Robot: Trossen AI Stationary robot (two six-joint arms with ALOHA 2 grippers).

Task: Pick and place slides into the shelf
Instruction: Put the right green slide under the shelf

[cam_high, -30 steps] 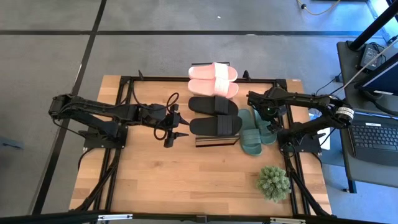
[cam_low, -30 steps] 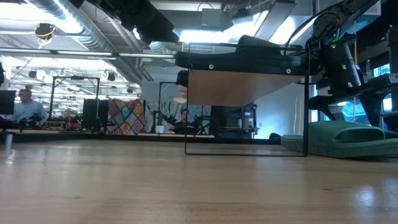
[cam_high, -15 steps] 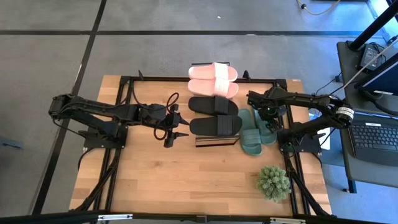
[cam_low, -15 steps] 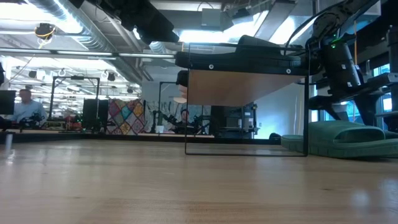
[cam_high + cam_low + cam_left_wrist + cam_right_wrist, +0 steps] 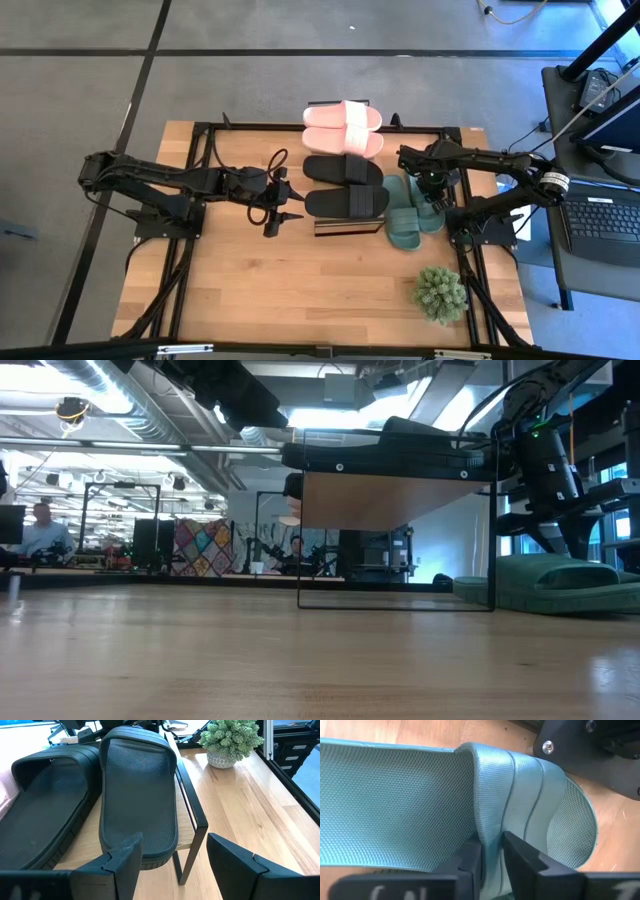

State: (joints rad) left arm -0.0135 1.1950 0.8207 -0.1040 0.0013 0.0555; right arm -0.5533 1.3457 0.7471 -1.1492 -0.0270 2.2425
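The right gripper (image 5: pixel 490 857) is pinching the strap of a green slide (image 5: pixel 405 213), right of centre on the table. The left gripper (image 5: pixel 292 204) is waiting open, left of the shelf (image 5: pixel 347 228) holding black slides (image 5: pixel 345 185).

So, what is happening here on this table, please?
The robot is putting slides on the shelf. The pink pair and the black pair already lie on top of it. The right hand is pinching the strap of a green slide, which lies on the table beside the shelf. The left hand waits open, near the black pair.
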